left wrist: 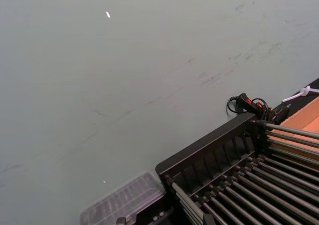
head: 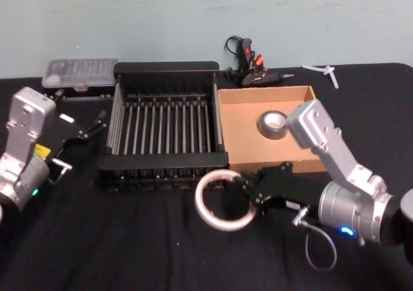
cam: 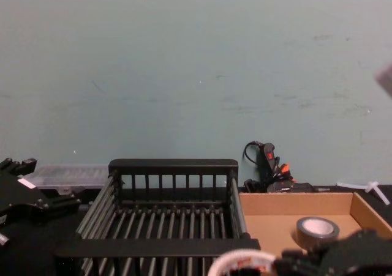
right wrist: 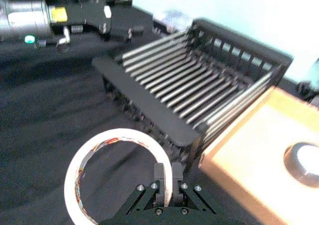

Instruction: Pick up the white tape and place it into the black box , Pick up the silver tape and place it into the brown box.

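Soft, even indoor light, faint shadows, mild blur and overexposure in right wrist view.

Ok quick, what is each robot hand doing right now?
Left gripper: open, holding nothing, parked left of the black box.
Right gripper: closed on the white tape, in front of the black box.

My arms are silver-grey cast links with small blue and green lights, black screw-studded grippers, a yellow label, and a looping grey cable.
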